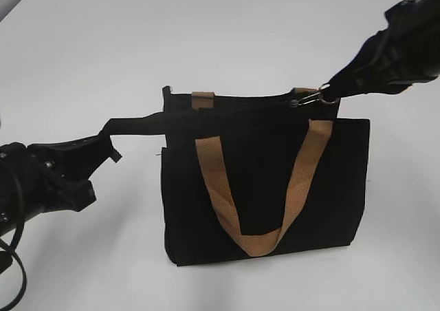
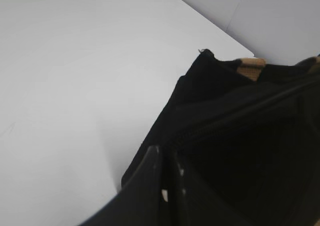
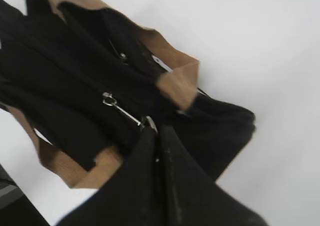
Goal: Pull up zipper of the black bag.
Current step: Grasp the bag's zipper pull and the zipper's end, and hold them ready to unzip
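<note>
The black bag (image 1: 265, 187) stands upright on the white table (image 1: 103, 63), its broad face with one tan webbing handle (image 1: 258, 194) turned toward the exterior camera. That handle hangs down the front of the bag in a loop; the second handle (image 1: 203, 100) shows only as short tan stubs behind the bag's top edge.

The zipper (image 1: 234, 108) runs along the bag's top edge. Its silver pull tab (image 1: 309, 99) sits near the right end of that edge, drawn out toward the right gripper (image 1: 335, 89). In the right wrist view the pull tab (image 3: 122, 111) stretches from the slider to the right gripper (image 3: 152, 128), whose two dark fingers lie pressed together with the tab's ring end pinched between them.

A black fabric strip (image 1: 137, 126) extends from the bag's upper left corner, off to the left of the bag, and ends at the left gripper (image 1: 103, 149). The jaws there are clamped on the strip's end, which folds over the fingertips — the strip looks taut between gripper and bag. In the left wrist view the left gripper (image 2: 165, 171) shows closed fingers with black fabric caught between them, the bag (image 2: 240, 136) filling the space just beyond and the zip teeth faintly visible along its edge.
</note>
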